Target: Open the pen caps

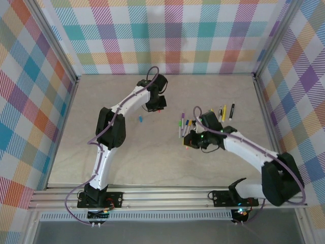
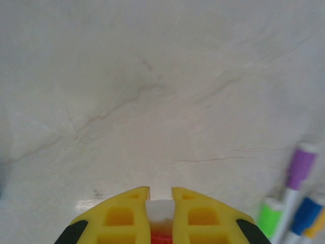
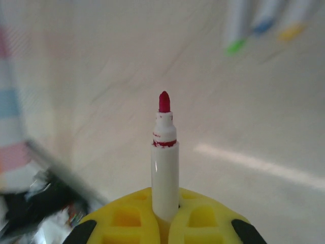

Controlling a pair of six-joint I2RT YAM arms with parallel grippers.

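Left tool (image 2: 160, 189): narrow, pinched on a small white-and-red piece that I take to be the red cap (image 2: 160, 213); it hangs over bare worktop (image 2: 152, 76).
Right tool (image 3: 165, 195): closed round the white barrel of the red pen (image 3: 165, 162), with the red nib bare and pointing away from the fingers.
Step in hand: cap and pen are apart, so this pen looks done. Both now need putting down.
Doing it well: bring the cap low to the worktop before letting go so it cannot bounce or roll. Place it near the blue cap (image 1: 139, 120), clear of the pens. Lay the red pen flat with its nib turned off its neighbours, so no ink marks them.
Capped pens (image 1: 181, 125): a loose row between the two tools; purple, green and blue ends lie just right of the left tool.
Risk: the cap sits deep between the fingers and may cling on release.
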